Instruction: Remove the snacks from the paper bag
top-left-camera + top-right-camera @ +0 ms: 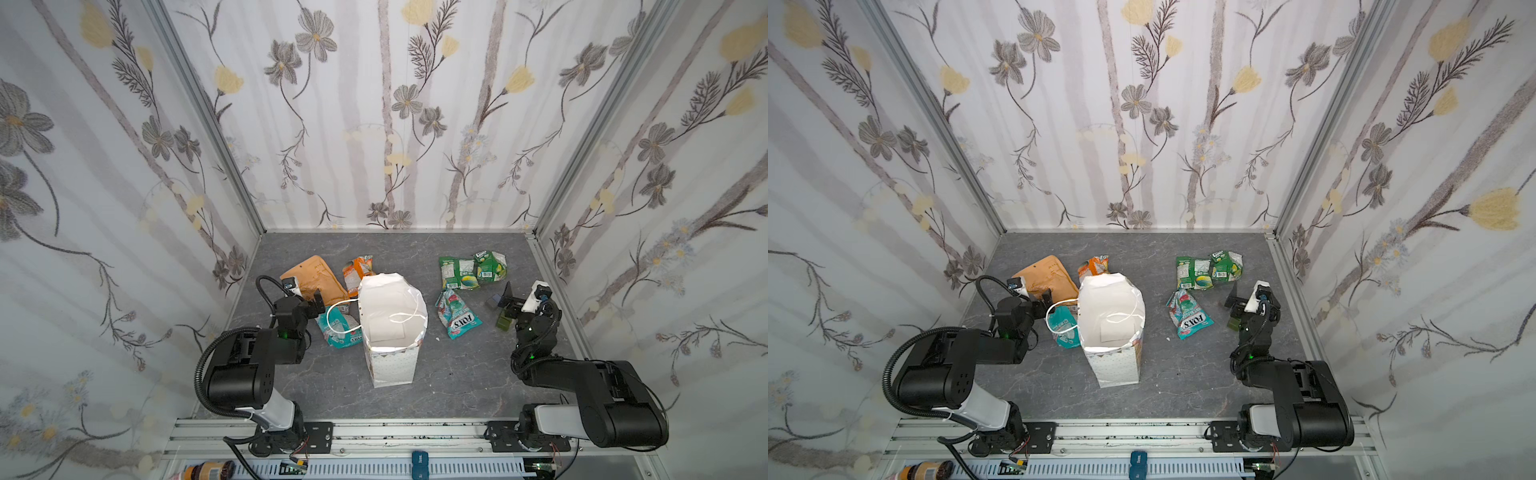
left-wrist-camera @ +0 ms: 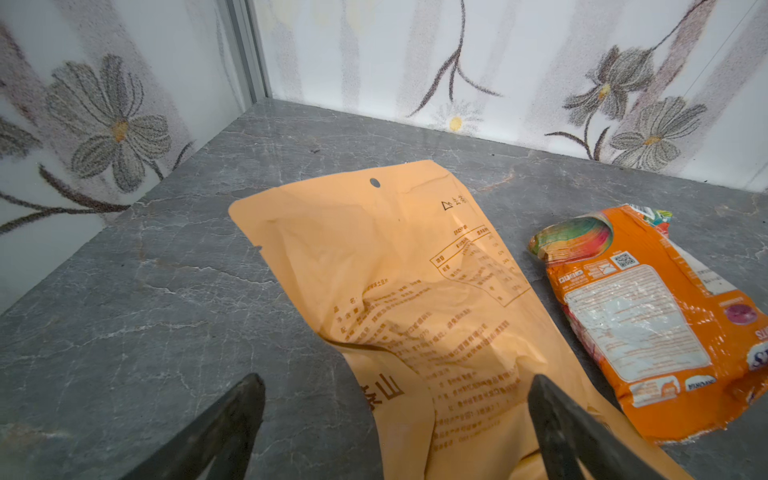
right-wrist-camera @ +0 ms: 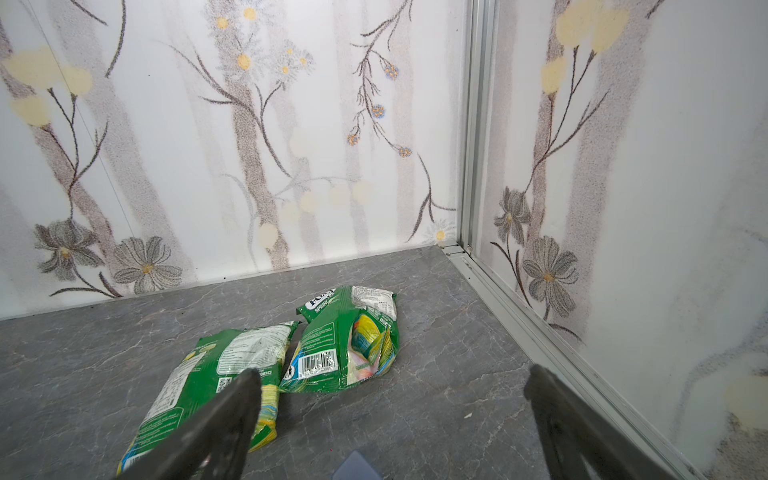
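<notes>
The snacks (image 1: 459, 318) look light, crinkly, slippery: pinch a sealed edge. The left end effector (image 2: 395, 382) and right end effector (image 3: 392, 372) gape empty.

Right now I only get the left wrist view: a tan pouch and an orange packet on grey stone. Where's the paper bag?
Observer: The paper bag stands upright in the middle of the scene, mouth open.
Operator: Is anything left in it?
Observer: In both top views I see only its white inside, no packet.
Operator: So where are the other snacks?
Observer: Two green packets and a teal packet lie to the right of the bag. A second teal packet lies just left of it.
</notes>
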